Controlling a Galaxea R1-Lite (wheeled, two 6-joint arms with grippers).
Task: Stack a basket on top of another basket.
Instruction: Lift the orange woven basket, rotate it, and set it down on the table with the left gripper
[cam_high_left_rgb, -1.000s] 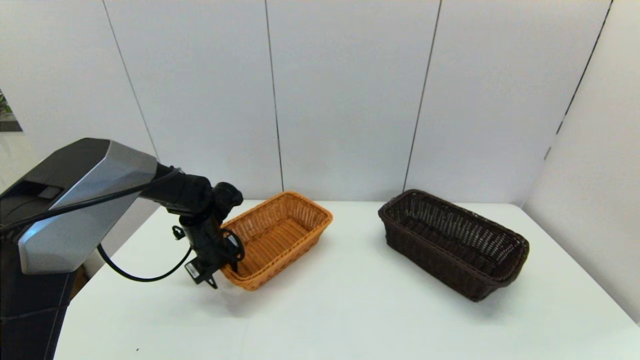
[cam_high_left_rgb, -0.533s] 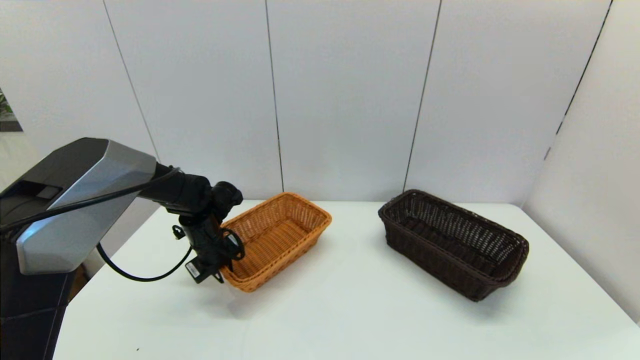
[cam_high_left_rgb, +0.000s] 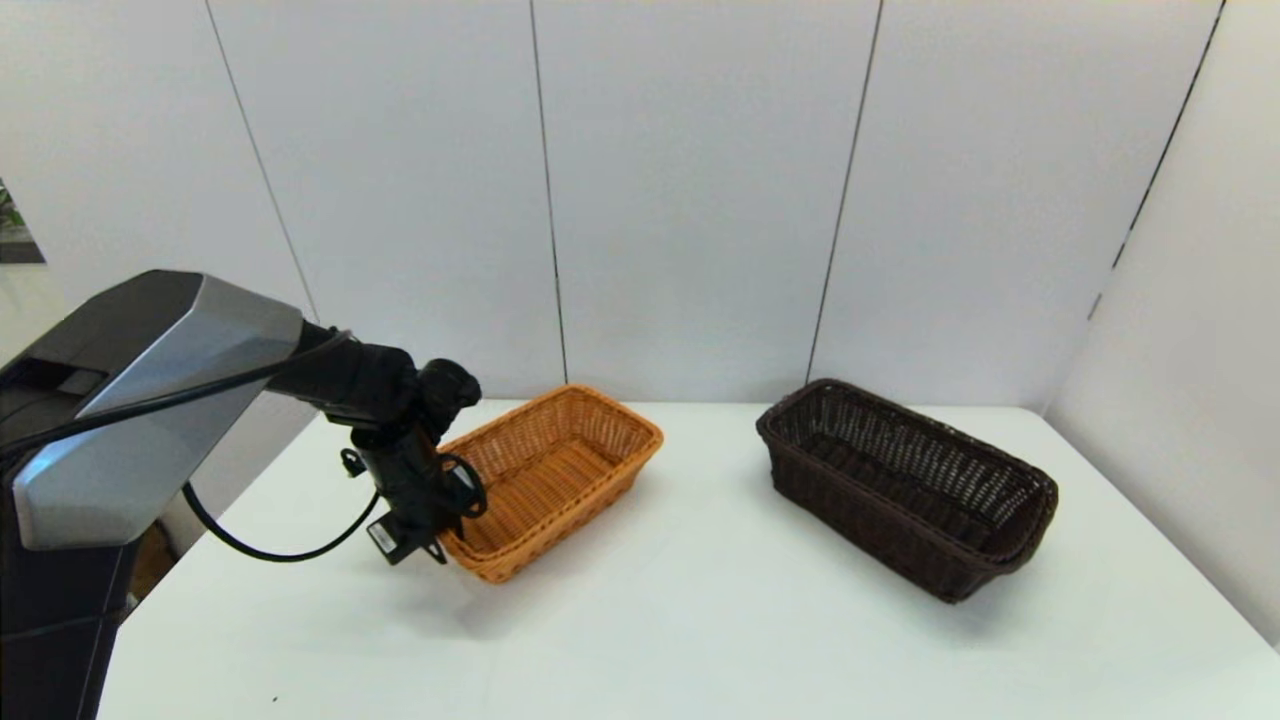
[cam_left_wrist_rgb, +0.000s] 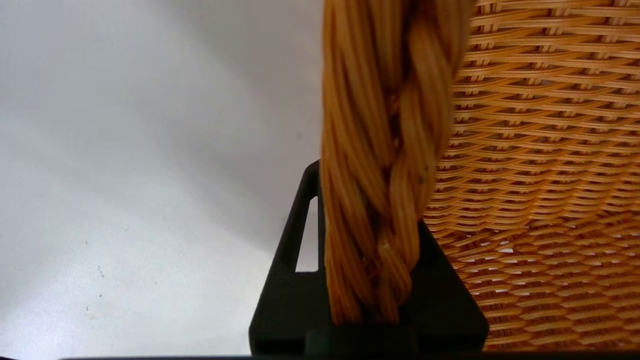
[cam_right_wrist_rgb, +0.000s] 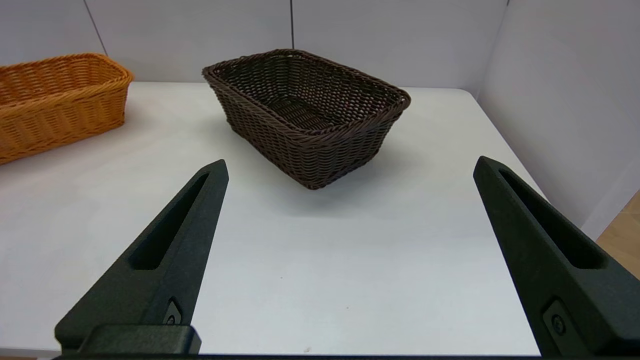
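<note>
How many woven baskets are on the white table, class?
2: the orange-tan basket toward the table's left, its near rim clamped by the left gripper, and the dark brown basket at right, untouched.

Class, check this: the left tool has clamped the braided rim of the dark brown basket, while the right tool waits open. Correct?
Not quite. The left tool grips the rim of the orange-tan basket, as the left wrist view shows. The dark brown basket sits untouched; the right tool does wait open.
</note>
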